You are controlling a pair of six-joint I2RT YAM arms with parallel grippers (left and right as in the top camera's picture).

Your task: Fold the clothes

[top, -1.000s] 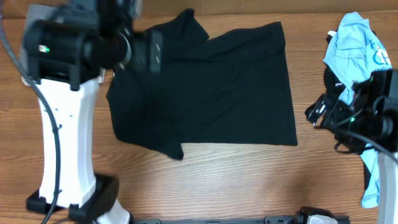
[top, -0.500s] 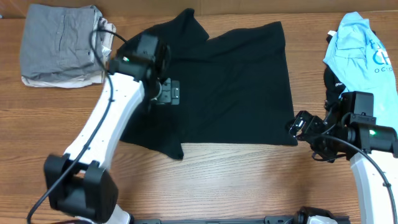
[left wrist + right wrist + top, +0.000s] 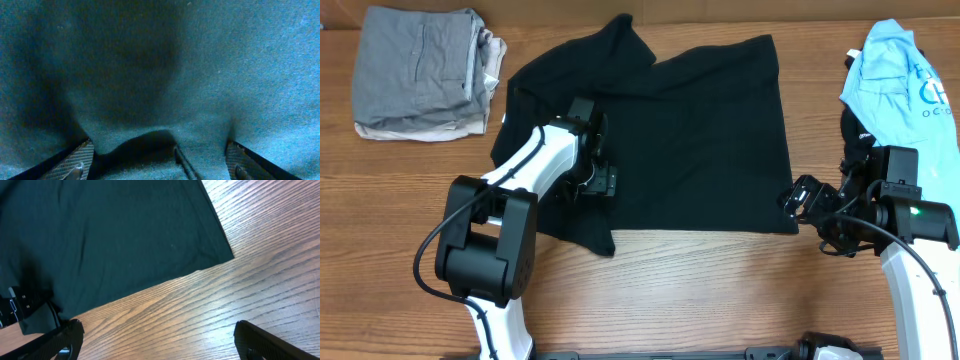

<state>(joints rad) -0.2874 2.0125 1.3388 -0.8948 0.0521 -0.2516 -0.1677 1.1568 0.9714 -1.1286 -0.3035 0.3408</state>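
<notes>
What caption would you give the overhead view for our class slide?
Black T-shirt spread on a wooden table, left end effector over it, right end effector beside its corner.

Bright, even light from above; the left wrist view is dim and murky.
The overhead view is sharp, with soft, faint shadows on the counter (image 3: 700, 290) and no glare, though the black T-shirt (image 3: 700, 130) shows almost no fold detail. The left wrist view is dark, bluish and grainy, cloth filling it, and a deep shadow pools between the jaws at the near edge. In the right wrist view the wood grain is crisp, while the jaws in the near corners are dark and soft.
</notes>
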